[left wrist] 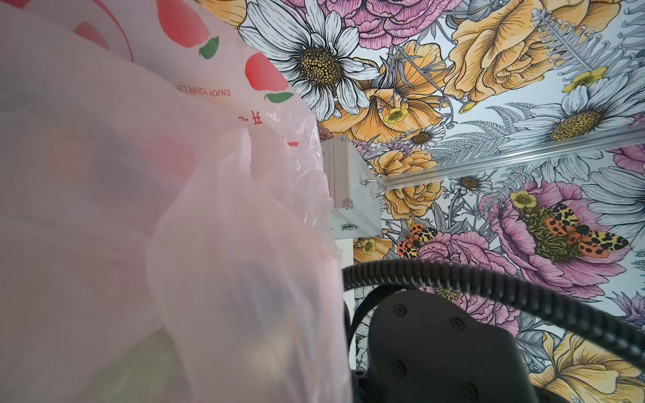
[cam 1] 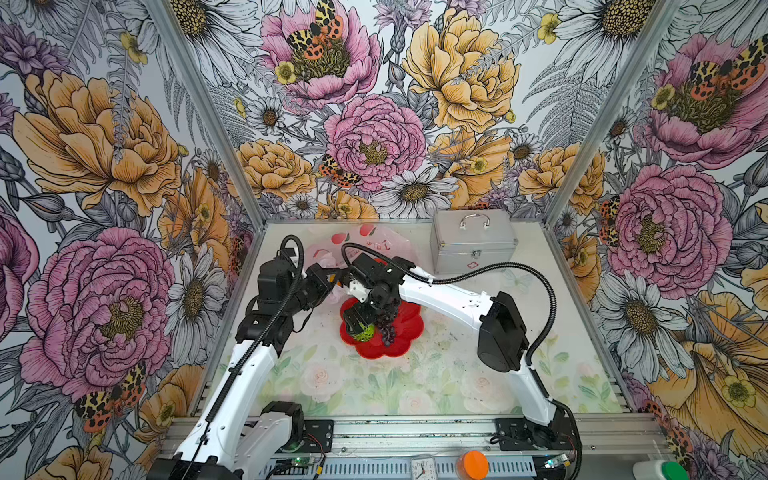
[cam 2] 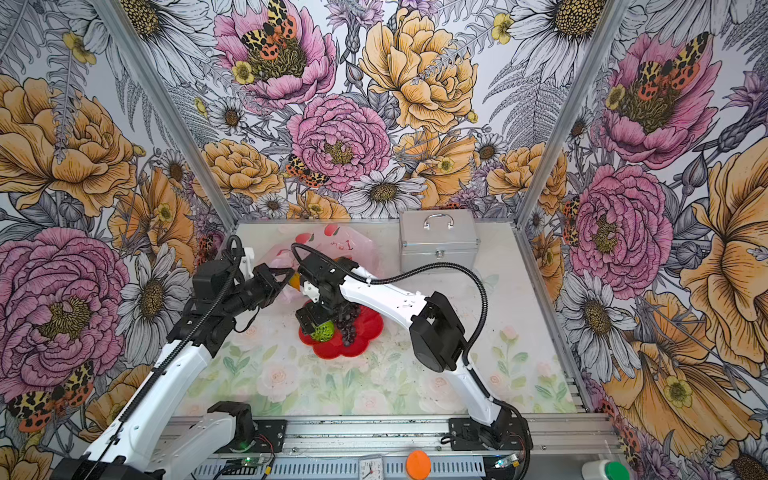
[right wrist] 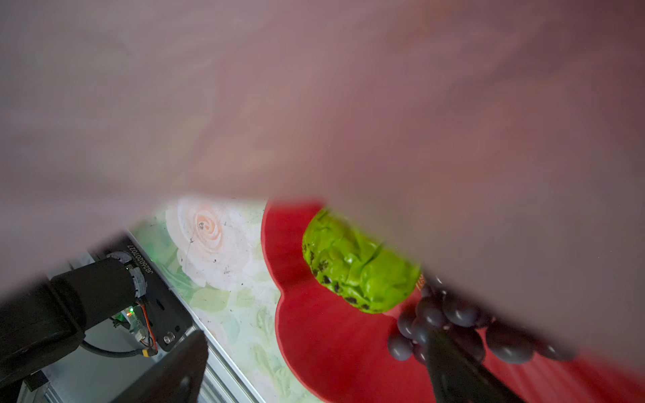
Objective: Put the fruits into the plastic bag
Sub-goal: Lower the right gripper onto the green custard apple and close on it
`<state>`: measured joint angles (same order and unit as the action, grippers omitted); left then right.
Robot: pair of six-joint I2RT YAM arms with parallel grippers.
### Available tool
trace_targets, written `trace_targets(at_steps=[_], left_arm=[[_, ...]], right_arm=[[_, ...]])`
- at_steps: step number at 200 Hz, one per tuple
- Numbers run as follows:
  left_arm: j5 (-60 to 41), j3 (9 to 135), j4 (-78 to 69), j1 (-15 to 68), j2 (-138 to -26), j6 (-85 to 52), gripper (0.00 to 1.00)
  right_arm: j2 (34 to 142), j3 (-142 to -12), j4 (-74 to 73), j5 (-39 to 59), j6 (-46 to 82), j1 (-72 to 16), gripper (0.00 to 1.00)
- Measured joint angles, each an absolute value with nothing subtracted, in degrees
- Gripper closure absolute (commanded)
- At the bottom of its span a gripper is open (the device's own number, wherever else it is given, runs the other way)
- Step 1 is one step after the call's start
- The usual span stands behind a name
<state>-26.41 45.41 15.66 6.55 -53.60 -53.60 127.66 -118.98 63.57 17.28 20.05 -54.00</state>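
— Right pincer, in a top view, hangs spread wide over the red flower-shaped plate on the worktop, with nothing between its jaws. The bumpy green toy ball and the dark purple toy grape bunch lie on the plate just beside it.

— And the left pincer?

— Clenched at the near edge of the thin pale-pink plastic bag, behind the plate. I'd say it holds the rim up. Its wrist view shows bag film draped close, with blurred colours behind that may be fruit.

— Right wrist view?

— Mostly pink blur. Below it, the green ball sits ahead of the open jaws.

— So picking is in hand. Next it should lower, close on the ball and carry it to the bag's mouth.
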Motion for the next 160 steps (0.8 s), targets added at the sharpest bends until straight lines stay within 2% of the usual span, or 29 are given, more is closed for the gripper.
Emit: trace_targets(at_steps=[160], left_arm=[[-26.41, 45.41, 15.70, 6.52, -53.43, -53.63, 1.00]], right_arm=[[134.63, -123.28, 63.44, 14.98, 20.78, -53.93, 0.04]])
